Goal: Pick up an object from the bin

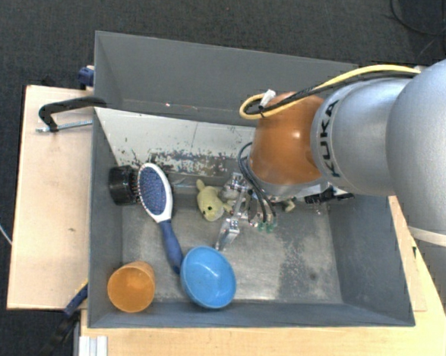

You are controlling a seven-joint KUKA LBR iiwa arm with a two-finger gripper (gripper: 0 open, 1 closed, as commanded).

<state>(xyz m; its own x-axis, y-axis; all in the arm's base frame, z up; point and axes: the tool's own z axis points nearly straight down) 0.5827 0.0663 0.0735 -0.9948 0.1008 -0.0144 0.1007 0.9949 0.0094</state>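
My gripper [237, 218] hangs low over the middle of the bin floor, under the orange wrist cover. Just to its left lies a small pale yellow soft toy [208, 200], close to the gripper but apart from it as far as I can see. A round blue bowl [208, 277] sits in front of the gripper, near the bin's front wall. A hairbrush [156, 192] with a white-rimmed blue head lies left of the toy, its blue handle running down to the bowl.
A black round cap-like thing [120, 185] rests against the left wall beside the brush head. An orange cup [131, 286] stands in the front left corner. The arm covers the bin's right rear part.
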